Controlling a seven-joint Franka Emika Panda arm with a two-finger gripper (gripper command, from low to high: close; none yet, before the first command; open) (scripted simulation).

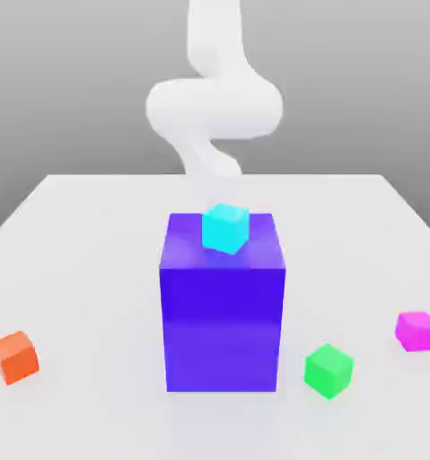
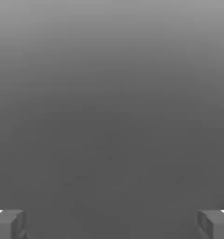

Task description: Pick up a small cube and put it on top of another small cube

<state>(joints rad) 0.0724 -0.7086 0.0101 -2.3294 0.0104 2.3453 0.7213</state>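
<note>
Landmark: big blue block (image 1: 223, 310), table (image 1: 92, 234) centre.
Green cube (image 1: 329, 369) nearest, just off block's front corner, exterior view's right.
Orange cube (image 1: 16, 357) well apart from block, exterior view's left.
Magenta cube (image 1: 416, 330) well apart, exterior view's right.
Cyan cube (image 1: 225, 227) rests on block's top, slightly tilted.
White arm (image 1: 214, 103) behind block, bent in S-curve, rising out of frame.
Gripper (image 2: 112, 224): fingertips (image 2: 8, 223) spread wide apart, nothing between, grey backdrop ahead.
</note>
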